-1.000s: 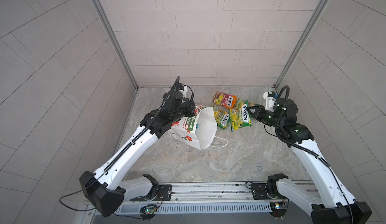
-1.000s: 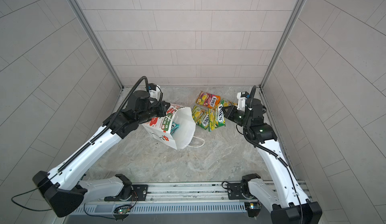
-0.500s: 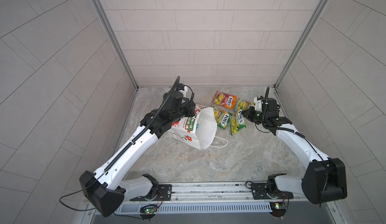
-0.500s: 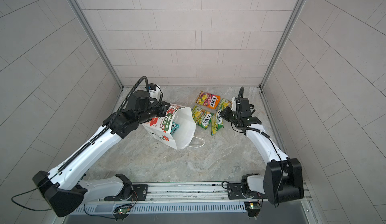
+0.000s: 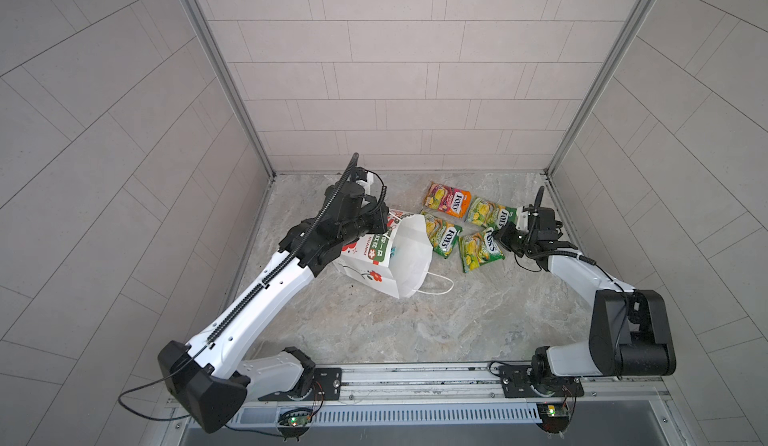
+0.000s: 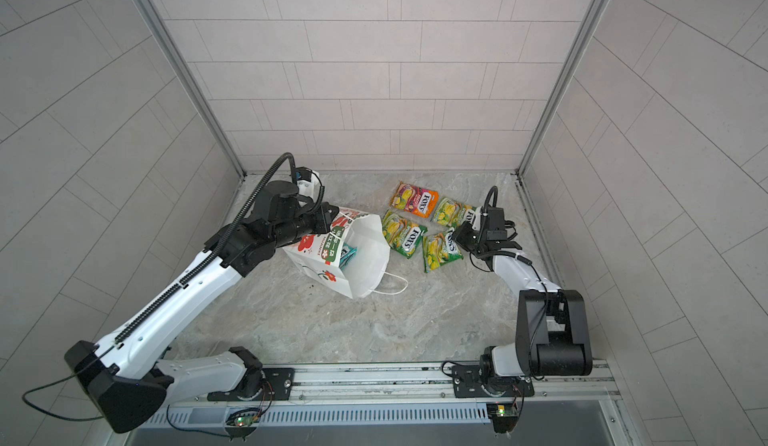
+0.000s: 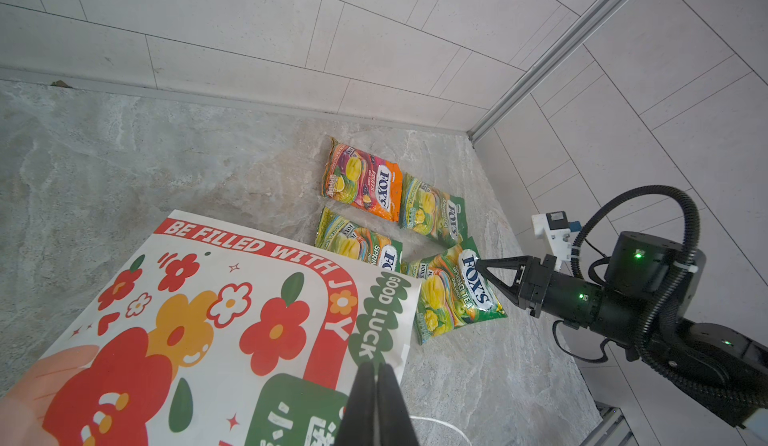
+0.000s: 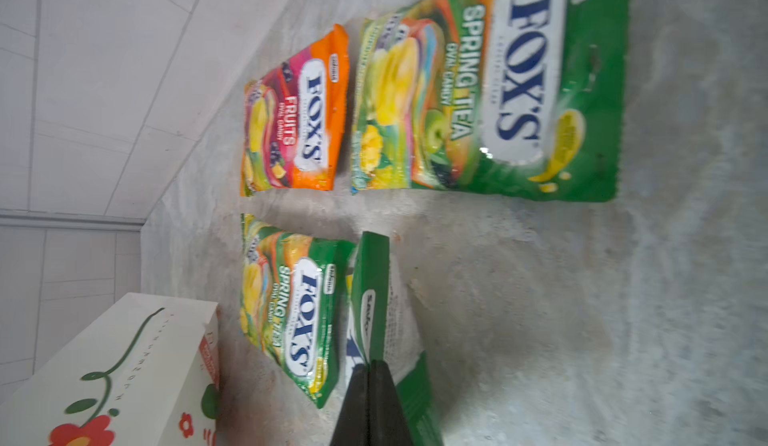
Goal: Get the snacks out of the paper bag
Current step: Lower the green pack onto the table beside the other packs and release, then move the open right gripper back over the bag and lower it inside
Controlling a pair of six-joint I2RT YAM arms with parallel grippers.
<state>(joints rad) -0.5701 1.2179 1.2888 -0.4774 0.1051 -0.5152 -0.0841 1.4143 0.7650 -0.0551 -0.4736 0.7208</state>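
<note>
Left claw point(image 7: 375, 368): clamped on paper bag point(image 7: 208, 319) rim. Right claw point(image 8: 369, 364): pinching 1 green packet point(image 8: 374, 265) by its corner. The glossy film may slip, dropping it onto the packet alongside point(image 8: 291, 311).

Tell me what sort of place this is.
Probably a robot test cell: tiled walls and metal posts box in a small floor, a left arm and right arm are mounted on a rail, and a bag and candy packets lie there.

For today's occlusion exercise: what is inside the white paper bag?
In a top view, a teal packet shows through the mouth of the paper bag. Its walls hide the rest inside.
</note>
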